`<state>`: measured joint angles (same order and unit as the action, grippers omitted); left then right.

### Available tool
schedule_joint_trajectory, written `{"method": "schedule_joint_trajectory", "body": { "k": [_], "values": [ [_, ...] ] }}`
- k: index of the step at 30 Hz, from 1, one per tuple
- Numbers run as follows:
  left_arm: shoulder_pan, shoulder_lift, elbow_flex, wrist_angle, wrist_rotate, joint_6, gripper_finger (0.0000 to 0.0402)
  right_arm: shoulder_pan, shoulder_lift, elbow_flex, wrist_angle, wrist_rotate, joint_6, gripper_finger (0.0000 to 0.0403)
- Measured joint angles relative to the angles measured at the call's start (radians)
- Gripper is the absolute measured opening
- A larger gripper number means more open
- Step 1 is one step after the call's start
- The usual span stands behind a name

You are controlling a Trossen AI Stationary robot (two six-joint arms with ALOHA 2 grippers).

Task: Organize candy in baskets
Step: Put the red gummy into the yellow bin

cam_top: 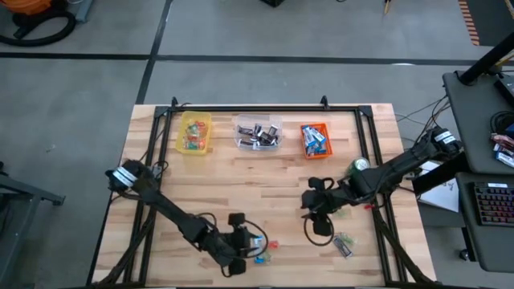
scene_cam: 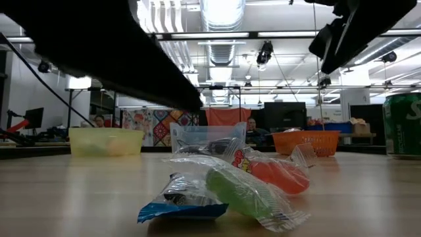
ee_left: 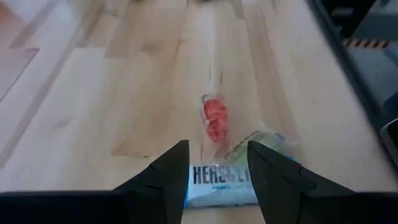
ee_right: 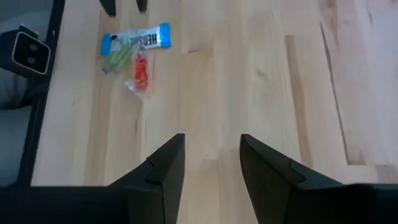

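Near the table's front edge lies a small heap of candy: a blue-and-white bar, a red piece and a green piece. My left gripper hangs open just above the bar, one finger over each end of it; the low view shows nothing touching the heap. My right gripper is open over bare wood right of centre, pointing toward the heap. The yellow basket, the clear basket and the orange basket stand in a row at the far edge, each with candy in it.
A green can stands under my right arm, toward the right edge. More candy lies near the front right. A black frame runs along the far edge and down both sides. Bare wood lies between the baskets and the grippers.
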<state>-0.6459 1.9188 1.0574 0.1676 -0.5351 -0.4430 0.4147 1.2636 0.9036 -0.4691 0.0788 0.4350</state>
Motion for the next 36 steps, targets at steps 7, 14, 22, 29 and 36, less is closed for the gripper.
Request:
{"method": "schedule_joint_trajectory", "body": {
  "k": [7, 14, 22, 29, 36],
  "values": [
    [0.001, 0.073, 0.026, -0.02, 0.028, 0.025, 0.0164, 0.0, 0.003, -0.037, 0.123, 0.0, -0.039, 0.0142],
    [0.001, 0.072, 0.01, 0.0, 0.031, 0.03, 0.0166, -0.001, 0.003, -0.044, 0.137, 0.0, -0.042, 0.0141],
    [0.002, 0.072, 0.01, 0.039, 0.064, 0.042, 0.0166, -0.001, 0.003, -0.048, 0.139, 0.0, -0.042, 0.0138],
    [0.02, 0.128, 0.008, 0.136, 0.108, 0.069, 0.0166, -0.001, 0.003, -0.05, 0.14, 0.0, -0.034, 0.0135],
    [0.027, 0.13, 0.006, 0.149, 0.106, 0.049, 0.0153, -0.001, 0.003, -0.05, 0.148, 0.0, -0.034, 0.0133]
  ]
}}
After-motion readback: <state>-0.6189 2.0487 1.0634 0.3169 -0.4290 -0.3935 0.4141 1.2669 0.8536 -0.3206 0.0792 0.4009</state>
